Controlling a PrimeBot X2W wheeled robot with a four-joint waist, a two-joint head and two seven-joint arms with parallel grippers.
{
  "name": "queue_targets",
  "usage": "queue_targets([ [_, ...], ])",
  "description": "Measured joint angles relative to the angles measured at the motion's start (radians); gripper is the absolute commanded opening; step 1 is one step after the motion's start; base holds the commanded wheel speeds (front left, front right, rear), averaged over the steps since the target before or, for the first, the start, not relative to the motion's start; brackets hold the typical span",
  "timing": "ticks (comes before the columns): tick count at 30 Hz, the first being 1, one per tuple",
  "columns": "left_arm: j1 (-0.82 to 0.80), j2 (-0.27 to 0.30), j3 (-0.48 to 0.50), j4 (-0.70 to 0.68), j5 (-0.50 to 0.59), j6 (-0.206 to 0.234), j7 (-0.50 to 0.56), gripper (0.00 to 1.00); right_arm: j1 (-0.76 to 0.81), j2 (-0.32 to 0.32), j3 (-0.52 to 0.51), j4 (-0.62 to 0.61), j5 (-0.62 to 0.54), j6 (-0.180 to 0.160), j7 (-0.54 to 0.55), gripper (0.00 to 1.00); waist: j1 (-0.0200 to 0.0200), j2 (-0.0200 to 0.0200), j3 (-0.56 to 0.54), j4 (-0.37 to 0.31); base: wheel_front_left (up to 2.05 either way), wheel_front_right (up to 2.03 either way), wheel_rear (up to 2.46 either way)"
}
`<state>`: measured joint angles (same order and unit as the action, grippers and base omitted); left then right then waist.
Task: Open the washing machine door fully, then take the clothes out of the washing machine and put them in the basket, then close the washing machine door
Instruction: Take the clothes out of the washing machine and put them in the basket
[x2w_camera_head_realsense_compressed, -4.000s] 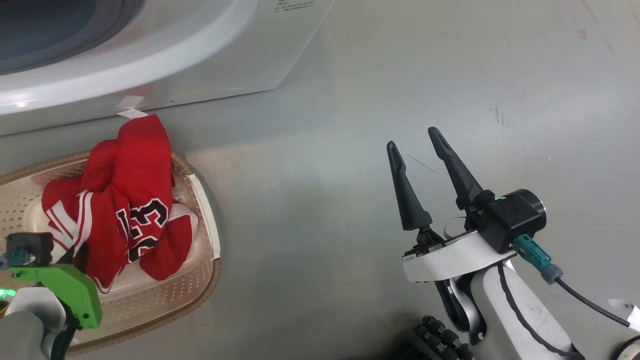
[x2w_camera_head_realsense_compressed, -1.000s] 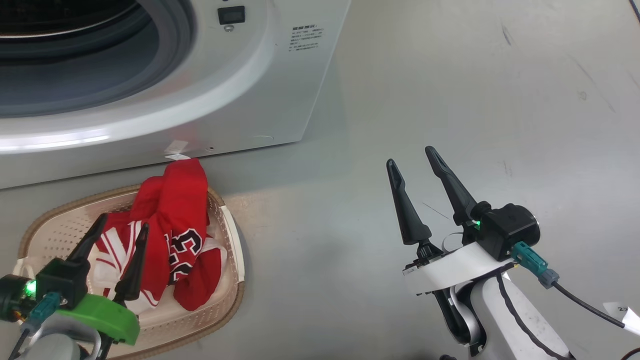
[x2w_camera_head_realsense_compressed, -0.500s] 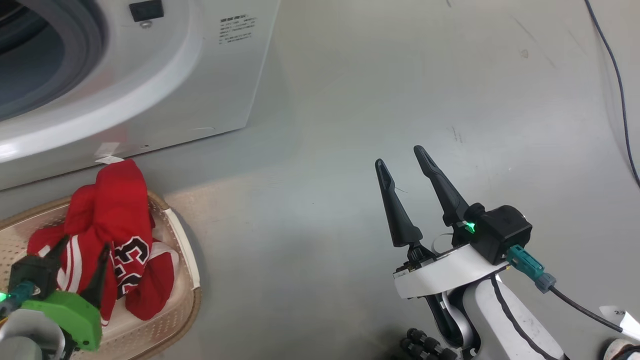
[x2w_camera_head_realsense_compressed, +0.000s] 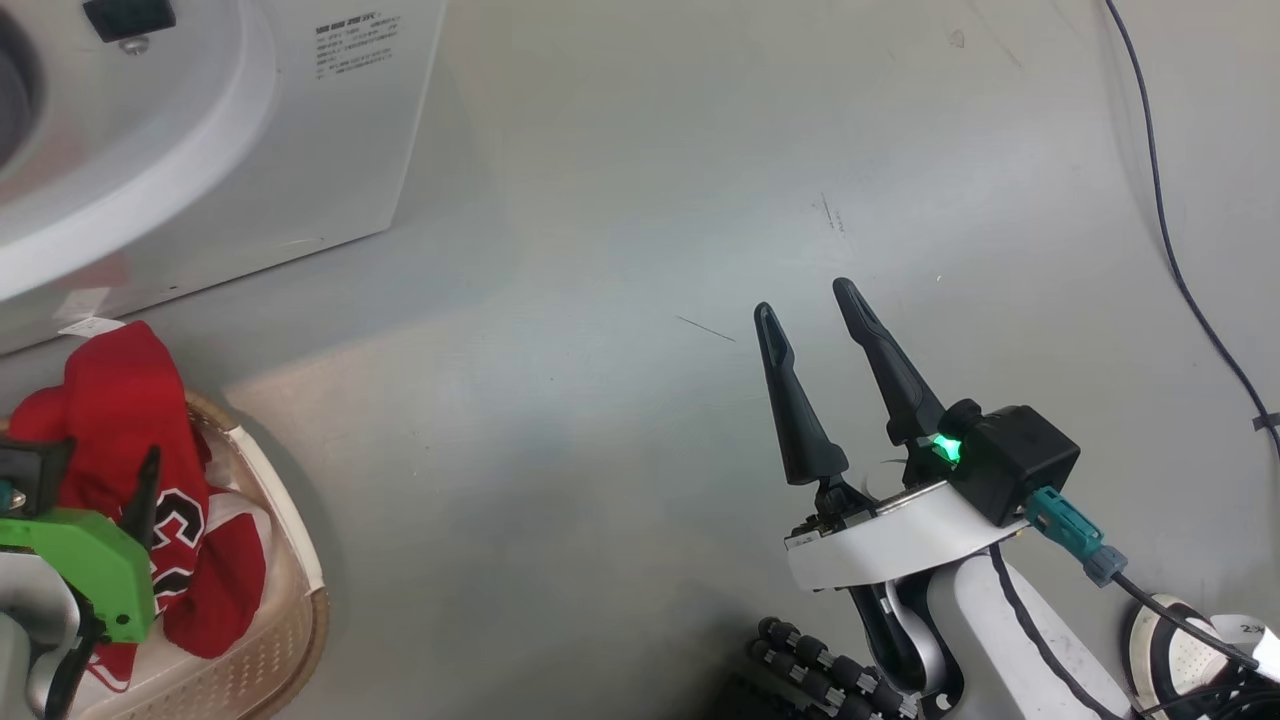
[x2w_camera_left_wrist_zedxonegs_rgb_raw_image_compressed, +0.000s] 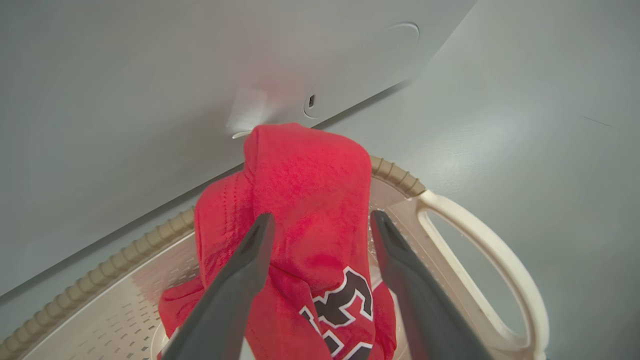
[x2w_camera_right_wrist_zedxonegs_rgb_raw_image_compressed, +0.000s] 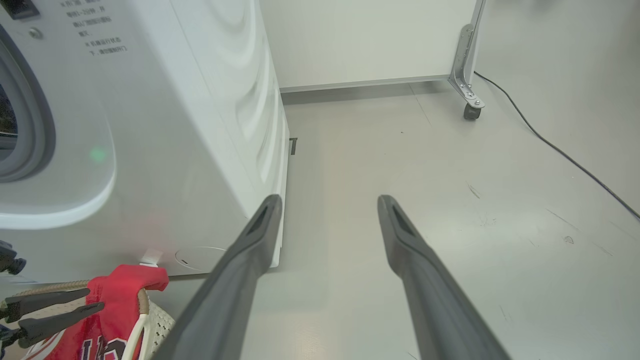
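Note:
The clothes (x2w_camera_head_realsense_compressed: 110, 420), a red jersey with white trim and black lettering, lie heaped in the cream basket (x2w_camera_head_realsense_compressed: 290, 600) at the lower left, with a fold draped over the brown rim (x2w_camera_left_wrist_zedxonegs_rgb_raw_image_compressed: 395, 175). The basket stands against the foot of the white washing machine (x2w_camera_head_realsense_compressed: 250, 150). My left gripper (x2w_camera_left_wrist_zedxonegs_rgb_raw_image_compressed: 321, 217) hangs open over the jersey (x2w_camera_left_wrist_zedxonegs_rgb_raw_image_compressed: 305, 200), its fingers either side of the heap. My right gripper (x2w_camera_head_realsense_compressed: 805, 298) stands open over bare floor to the right, holding nothing. The grey gasket (x2w_camera_right_wrist_zedxonegs_rgb_raw_image_compressed: 30, 125) shows in the right wrist view. The washing machine door is out of view.
A black cable (x2w_camera_head_realsense_compressed: 1160, 200) runs along the grey floor at the right. A white panel on a caster (x2w_camera_right_wrist_zedxonegs_rgb_raw_image_compressed: 470, 107) stands beyond the washer's side. Parts of my own base (x2w_camera_head_realsense_compressed: 820, 670) show at the bottom edge.
The head view has swung right, so washer and basket sit further left in the picture. My left gripper's fingers have come up off the jersey since the earliest frame. Both grippers stay open.

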<state>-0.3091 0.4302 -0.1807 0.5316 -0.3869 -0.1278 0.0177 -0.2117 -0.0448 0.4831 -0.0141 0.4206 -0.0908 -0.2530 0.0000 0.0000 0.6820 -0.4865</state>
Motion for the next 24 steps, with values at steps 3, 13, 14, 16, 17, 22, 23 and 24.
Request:
queue_targets([
  [3, -0.021, 0.000, 0.003, 0.031, -0.011, 0.000, 0.020, 1.00, 0.001, 0.001, -0.005, -0.008, 0.000, -0.002, 0.000, 1.00, 0.0000, 0.0000, 0.006, -0.007, 0.00, 0.00, 0.00],
  [13, -0.095, -0.016, 0.047, 0.142, -0.077, 0.004, 0.104, 1.00, 0.022, 0.001, -0.011, -0.018, 0.000, -0.010, 0.000, 1.00, 0.0000, 0.0000, 0.011, -0.011, 0.00, 0.00, 0.00],
  [14, -0.103, -0.017, 0.045, 0.146, -0.077, 0.004, 0.106, 1.00, 0.022, 0.002, -0.011, -0.019, 0.000, -0.010, 0.000, 1.00, 0.0000, 0.0000, 0.012, -0.011, 0.00, 0.00, 0.00],
  [16, -0.120, -0.020, 0.041, 0.153, -0.077, 0.004, 0.114, 1.00, 0.023, 0.002, -0.010, -0.022, 0.000, -0.017, 0.000, 1.00, 0.0000, 0.0000, 0.015, -0.011, 0.00, 0.00, 0.00],
  [17, -0.129, -0.021, 0.038, 0.159, -0.077, 0.004, 0.118, 1.00, 0.023, 0.002, -0.010, -0.023, 0.000, -0.017, 0.000, 1.00, 0.0000, 0.0000, 0.016, -0.010, 0.00, 0.00, 0.00],
  [22, -0.157, -0.032, 0.025, 0.201, -0.077, 0.004, 0.155, 1.00, 0.034, 0.002, -0.012, -0.028, -0.001, -0.018, 0.000, 1.00, 0.0000, 0.0000, 0.023, -0.009, 0.00, 0.00, 0.00],
  [23, -0.161, -0.033, 0.023, 0.209, -0.077, 0.004, 0.158, 1.00, 0.036, 0.002, -0.012, -0.030, -0.001, -0.019, 0.000, 1.00, 0.0000, 0.0000, 0.024, -0.008, 0.00, 0.00, 0.00],
  [24, -0.165, -0.034, 0.022, 0.214, -0.077, 0.004, 0.158, 1.00, 0.037, 0.002, -0.012, -0.031, -0.001, -0.019, 0.000, 1.00, 0.0000, 0.0000, 0.026, -0.008, 0.00, 0.00, 0.00],
])
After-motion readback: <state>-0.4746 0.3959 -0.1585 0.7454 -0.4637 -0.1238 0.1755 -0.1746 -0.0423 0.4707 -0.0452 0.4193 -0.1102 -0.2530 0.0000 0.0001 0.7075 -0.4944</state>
